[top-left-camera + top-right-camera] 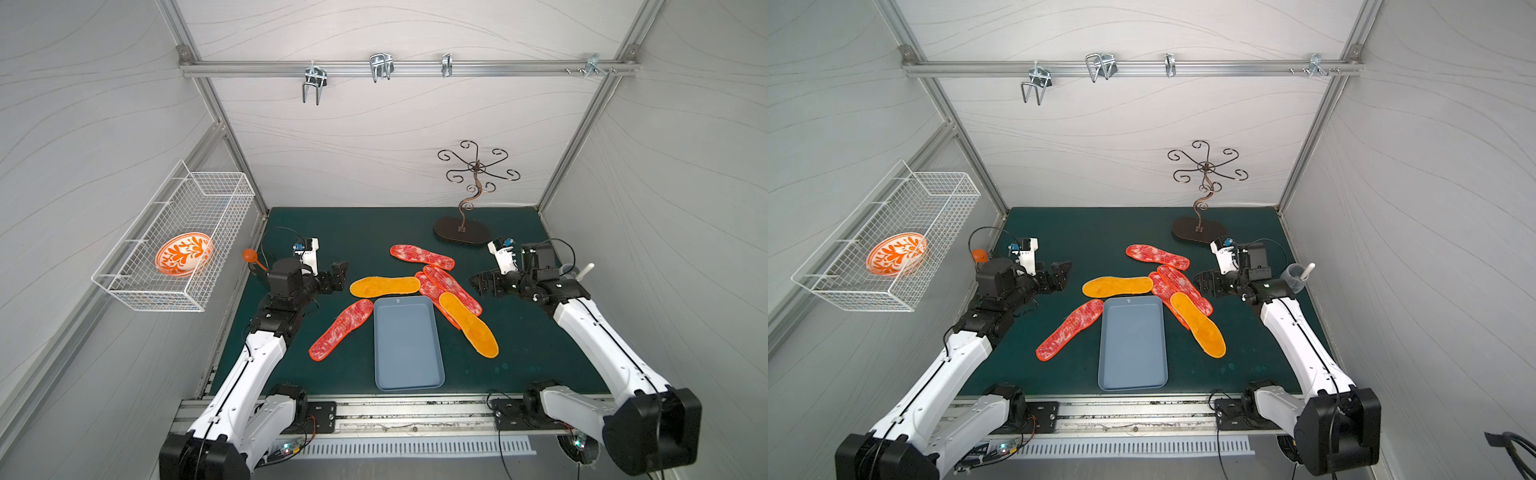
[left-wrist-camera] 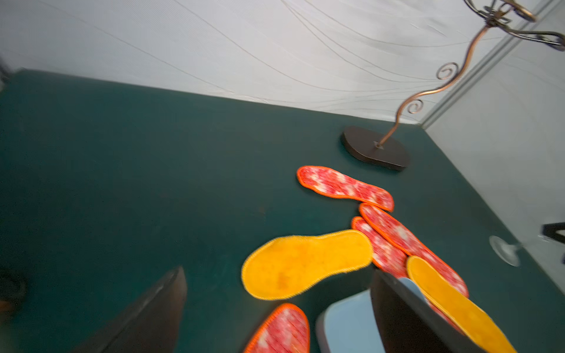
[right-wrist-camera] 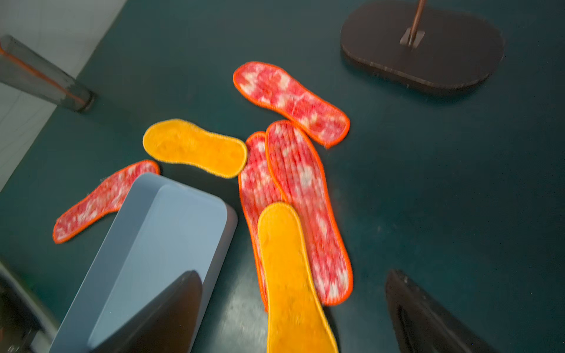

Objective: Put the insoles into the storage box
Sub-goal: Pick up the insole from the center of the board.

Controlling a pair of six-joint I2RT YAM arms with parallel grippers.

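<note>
Clearly, in both top views the box (image 1: pixel 409 345) lies empty mid-worktop (image 1: pixel 523 357), with six insoles (image 1: pixel 384 286) scattered around it. The three overlapped on its right could lift together. Left hand (image 1: pixel 337 275) and right hand (image 1: pixel 482 284) hover on either side, arms bent inward. Left wrist view: that hand is spread wide and empty. Right wrist view: likewise, with one jaw overlapping the box in view but well above it.

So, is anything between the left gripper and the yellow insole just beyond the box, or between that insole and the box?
Nothing visible. The open left gripper faces the yellow insole across bare mat, and that insole lies right beside the far rim of the empty storage box.
</note>
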